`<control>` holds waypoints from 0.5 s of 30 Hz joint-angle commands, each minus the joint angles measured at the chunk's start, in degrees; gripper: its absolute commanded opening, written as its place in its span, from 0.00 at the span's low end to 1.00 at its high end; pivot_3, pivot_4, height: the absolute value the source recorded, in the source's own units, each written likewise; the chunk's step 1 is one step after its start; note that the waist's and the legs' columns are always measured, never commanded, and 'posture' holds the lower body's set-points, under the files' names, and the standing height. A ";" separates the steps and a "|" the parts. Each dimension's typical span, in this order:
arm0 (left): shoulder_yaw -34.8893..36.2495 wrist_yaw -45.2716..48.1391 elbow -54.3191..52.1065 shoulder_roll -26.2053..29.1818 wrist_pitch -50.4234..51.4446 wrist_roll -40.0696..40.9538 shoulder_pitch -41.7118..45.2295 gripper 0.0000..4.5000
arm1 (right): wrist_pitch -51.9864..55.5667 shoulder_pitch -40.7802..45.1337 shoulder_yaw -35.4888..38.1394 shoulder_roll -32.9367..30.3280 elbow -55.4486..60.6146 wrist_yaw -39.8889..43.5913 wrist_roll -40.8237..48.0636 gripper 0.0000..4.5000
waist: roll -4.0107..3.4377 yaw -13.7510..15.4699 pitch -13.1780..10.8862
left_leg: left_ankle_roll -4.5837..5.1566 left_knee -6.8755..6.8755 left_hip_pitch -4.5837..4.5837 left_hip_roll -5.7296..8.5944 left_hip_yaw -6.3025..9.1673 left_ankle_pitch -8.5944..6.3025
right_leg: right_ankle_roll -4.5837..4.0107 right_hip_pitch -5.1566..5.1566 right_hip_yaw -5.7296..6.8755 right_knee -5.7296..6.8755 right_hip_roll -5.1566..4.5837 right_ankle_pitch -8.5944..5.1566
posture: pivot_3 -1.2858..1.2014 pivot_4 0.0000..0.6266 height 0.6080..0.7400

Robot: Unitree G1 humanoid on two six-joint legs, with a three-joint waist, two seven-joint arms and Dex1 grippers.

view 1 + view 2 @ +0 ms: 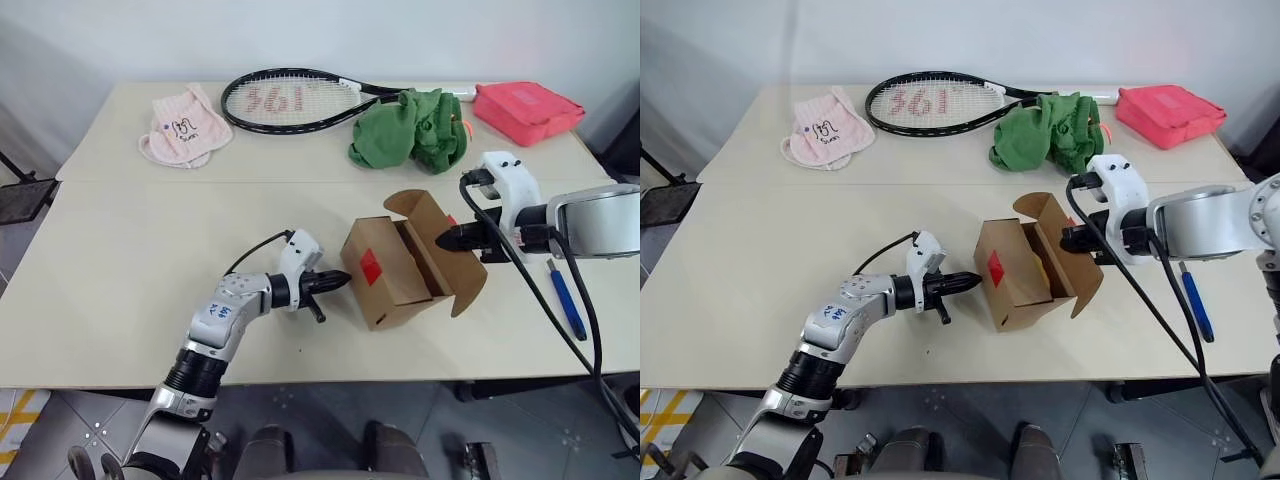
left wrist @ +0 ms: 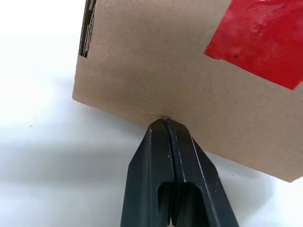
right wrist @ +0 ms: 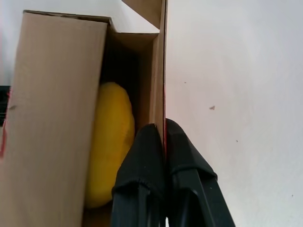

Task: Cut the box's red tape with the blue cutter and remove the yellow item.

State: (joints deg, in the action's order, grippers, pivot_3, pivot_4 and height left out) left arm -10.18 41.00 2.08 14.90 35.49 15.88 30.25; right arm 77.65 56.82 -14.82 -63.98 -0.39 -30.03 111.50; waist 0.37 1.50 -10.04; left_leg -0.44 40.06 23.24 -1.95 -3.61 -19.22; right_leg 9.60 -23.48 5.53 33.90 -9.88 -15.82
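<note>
At frame centre, the right gripper (image 3: 164,135) pinches the box's (image 1: 395,280) flap (image 3: 160,61); the closed left gripper (image 2: 165,124) braces it. Tugging could tear the flap or trap the yellow item (image 3: 111,142).

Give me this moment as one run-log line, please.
box: open | yellow item: inside | right gripper: shut on flap | left gripper: shut, against box

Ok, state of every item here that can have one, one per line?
box: open, flaps spread.
red tape: stuck on the box's side.
yellow item: inside the box.
blue cutter: lying on the table, unheld.
left pincer: shut, tip against the box.
right pincer: shut on a box flap.
</note>
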 commanded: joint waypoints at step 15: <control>9.64 14.03 -10.72 13.50 9.67 15.18 2.04 0.00 | -0.70 2.31 -0.46 -0.63 3.10 -2.97 1.50 0.00 | -0.01 0.10 -0.01 | 0.00 -0.03 0.06 -0.01 -0.01 0.00 | 0.00 -0.08 0.00 -0.02 0.00 0.00 | 0.52 0.24 1.00</control>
State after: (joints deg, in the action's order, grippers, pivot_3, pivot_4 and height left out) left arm -3.65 52.70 -4.37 27.95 43.47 25.88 29.57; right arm 77.57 57.72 -16.13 -63.71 1.70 -32.62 112.01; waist 0.36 1.60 -10.05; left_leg -0.44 40.04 23.31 -1.96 -3.61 -19.22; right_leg 9.60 -23.56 5.54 33.88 -9.88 -15.82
